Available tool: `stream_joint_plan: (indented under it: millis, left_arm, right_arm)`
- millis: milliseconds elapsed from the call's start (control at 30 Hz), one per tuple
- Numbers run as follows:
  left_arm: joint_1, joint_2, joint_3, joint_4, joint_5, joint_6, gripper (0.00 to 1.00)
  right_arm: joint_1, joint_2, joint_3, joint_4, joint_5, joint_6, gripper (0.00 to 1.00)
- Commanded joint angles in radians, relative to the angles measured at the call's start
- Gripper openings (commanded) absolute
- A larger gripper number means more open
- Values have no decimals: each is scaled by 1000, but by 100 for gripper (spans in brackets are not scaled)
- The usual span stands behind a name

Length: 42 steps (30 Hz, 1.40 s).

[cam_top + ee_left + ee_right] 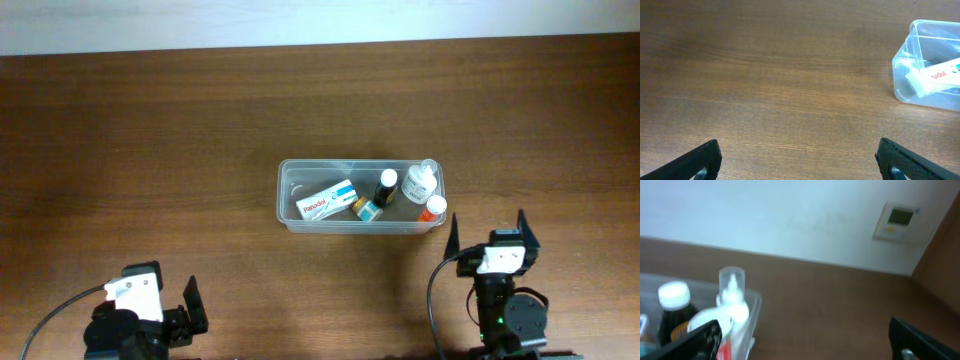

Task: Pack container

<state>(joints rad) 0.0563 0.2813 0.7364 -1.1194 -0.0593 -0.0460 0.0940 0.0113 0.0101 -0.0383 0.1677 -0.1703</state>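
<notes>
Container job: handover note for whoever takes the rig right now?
Left gripper: open, empty, raised at the near table edge, well left of the container.
Right gripper: open, empty, just on the near side of the container's right end.
In the container: white box, dark bottle, white bottle, white-capped orange bottle, small teal item.
Done: every visible item is inside; overhead shows none loose.
Left: probably nothing to load; no lid in view.

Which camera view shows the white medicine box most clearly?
The overhead view: the whole white box lies in the container. The left wrist view shows only one end through the clear wall. The right wrist view does not show it.
</notes>
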Motion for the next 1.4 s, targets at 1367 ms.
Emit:
stream_joint_plan:
  millis: [1367]
  left_arm:
    - [-2,-10,-183,228,106,59,100]
  right_arm:
    - [-3,-4,-1,-33,1,-13,98]
